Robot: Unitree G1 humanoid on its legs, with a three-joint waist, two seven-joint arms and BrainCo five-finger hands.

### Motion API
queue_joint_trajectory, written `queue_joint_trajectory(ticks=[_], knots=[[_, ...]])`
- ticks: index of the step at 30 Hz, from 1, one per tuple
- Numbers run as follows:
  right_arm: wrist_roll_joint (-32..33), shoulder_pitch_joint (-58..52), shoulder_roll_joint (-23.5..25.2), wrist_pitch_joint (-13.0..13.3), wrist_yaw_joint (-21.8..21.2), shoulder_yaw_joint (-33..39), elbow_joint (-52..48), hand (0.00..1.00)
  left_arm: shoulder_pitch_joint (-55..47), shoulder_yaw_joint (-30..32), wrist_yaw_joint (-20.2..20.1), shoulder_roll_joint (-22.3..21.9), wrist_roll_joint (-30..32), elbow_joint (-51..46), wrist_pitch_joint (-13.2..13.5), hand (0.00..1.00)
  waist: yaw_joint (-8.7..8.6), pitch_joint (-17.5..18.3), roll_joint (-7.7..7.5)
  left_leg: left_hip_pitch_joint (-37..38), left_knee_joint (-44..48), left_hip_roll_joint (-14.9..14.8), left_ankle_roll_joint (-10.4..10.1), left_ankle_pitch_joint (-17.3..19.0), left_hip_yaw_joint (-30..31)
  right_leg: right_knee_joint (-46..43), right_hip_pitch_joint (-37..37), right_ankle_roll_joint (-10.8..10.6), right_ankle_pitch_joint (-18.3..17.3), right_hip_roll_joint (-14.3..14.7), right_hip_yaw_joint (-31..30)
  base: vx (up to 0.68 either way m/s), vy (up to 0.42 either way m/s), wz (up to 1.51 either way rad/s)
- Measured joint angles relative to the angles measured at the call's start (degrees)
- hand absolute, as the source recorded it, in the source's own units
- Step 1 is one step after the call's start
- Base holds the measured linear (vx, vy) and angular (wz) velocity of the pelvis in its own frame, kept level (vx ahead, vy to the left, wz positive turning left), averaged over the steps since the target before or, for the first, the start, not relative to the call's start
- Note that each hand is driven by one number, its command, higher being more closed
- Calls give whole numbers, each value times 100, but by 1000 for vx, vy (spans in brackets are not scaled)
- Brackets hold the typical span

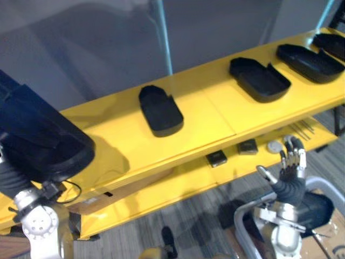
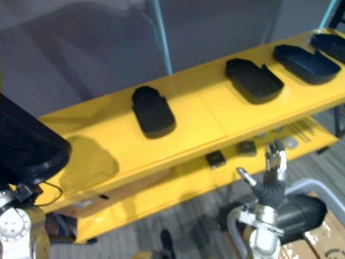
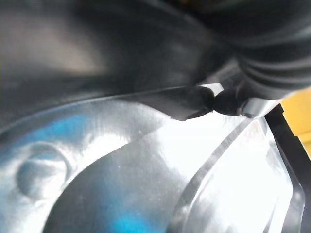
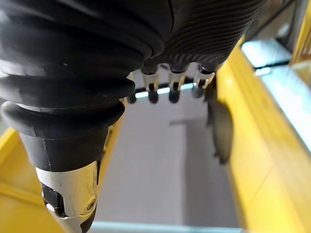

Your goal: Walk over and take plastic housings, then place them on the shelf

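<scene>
I recorded a large matte black plastic housing (image 1: 40,137) over the left robot hand (image 3: 267,73) at the yellow shelf's (image 1: 215,116) left end; I could not tell its grip. More rounded black housings (image 1: 160,110) lay along the glossy top tier, with bare room between them. The right robot hand (image 1: 291,162) hung released, fingers straight, before the front edge.

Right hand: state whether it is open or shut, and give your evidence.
Open. The right hand has straight, spread fingers with the thumb apart, holding nothing, in front of the yellow shelf.
</scene>
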State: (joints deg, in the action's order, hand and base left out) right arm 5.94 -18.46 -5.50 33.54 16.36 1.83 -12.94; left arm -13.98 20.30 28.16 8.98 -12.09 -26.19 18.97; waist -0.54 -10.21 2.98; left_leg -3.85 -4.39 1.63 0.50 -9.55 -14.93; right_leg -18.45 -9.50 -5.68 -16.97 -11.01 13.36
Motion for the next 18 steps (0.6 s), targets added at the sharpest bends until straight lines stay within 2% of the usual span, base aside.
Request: queue_joint_trajectory(ticks=[3, 4, 6, 9, 11, 13, 14, 15, 16, 17, 18], knots=[[3, 212, 69, 2, 120, -177, 2, 0, -334, -169, 30, -369, 147, -42, -2, 100, 119, -1, -3, 11, 0, 22, -3, 3, 167, -2, -89, 3, 71, 20, 112, -19, 16, 37], [24, 413, 142, -3, 117, -365, 156, 0, -656, -425, -38, -760, 319, -41, -4, 100, 244, 2, -30, 41, 5, 122, -13, -6, 452, 27, -265, 5, 72, -1, 386, -62, 0, 56], [24, 413, 162, -12, 119, -366, 309, 0, -675, -427, -127, -775, 354, -41, 45, 100, 326, 7, -32, 40, 1, 129, -37, -23, 517, 30, -277, 14, 67, 13, 387, -60, -19, 28], [24, 416, 163, -13, 121, -367, 385, 0, -784, -426, -192, -787, 360, -41, 110, 100, 337, 16, -32, 19, -5, 156, -54, -35, 565, 145, -297, 71, 34, 18, 394, -49, -19, -6], [29, 484, 161, -54, 140, -398, 532, 0, -797, -420, -293, -787, 377, -40, 146, 100, 337, 38, -74, -59, -22, 246, -75, -49, 665, 446, -369, 263, -110, 16, 448, -48, -5, -1], [29, 539, 160, -118, 158, -388, 685, 0, -773, -419, -383, -784, 421, -40, 230, 100, 314, 69, -92, -136, -54, 327, -79, -46, 739, 530, -373, 314, -262, -4, 582, -53, 35, 18], [29, 538, 184, -148, 230, -360, 807, 0, -692, -417, -477, -762, 430, -36, 259, 100, 283, 63, -218, -213, 44, 411, -46, -22, 871, 541, -356, 359, -307, -140, 696, -13, 54, 24], [31, 546, 194, -205, 268, -334, 952, 0, -641, -400, -503, -740, 438, -20, 324, 100, 348, 71, -257, -277, 494, 521, 112, 81, 1016, 502, -365, 326, -304, -198, 681, 10, 61, 15], [30, 552, 193, -239, 272, -325, 1000, 0, -635, -352, -503, -722, 439, -20, 369, 100, 369, 78, -266, -289, 548, 555, 175, 165, 1065, 474, -378, 333, -308, -213, 676, 78, -1, 6], [31, 548, 178, -257, 287, -284, 1056, 0, -607, -264, -522, -719, 440, -14, 435, 100, 301, 120, -294, -301, 573, 612, 178, 239, 1152, 257, -351, 237, -217, -240, 684, 79, 35, 28], [28, 561, 165, -260, 322, -212, 1129, 0, -549, -265, -537, -723, 439, 14, 453, 100, 266, 133, -259, -300, 572, 617, 188, 240, 1230, -232, -142, 258, -148, -294, 652, 70, 86, 41]])
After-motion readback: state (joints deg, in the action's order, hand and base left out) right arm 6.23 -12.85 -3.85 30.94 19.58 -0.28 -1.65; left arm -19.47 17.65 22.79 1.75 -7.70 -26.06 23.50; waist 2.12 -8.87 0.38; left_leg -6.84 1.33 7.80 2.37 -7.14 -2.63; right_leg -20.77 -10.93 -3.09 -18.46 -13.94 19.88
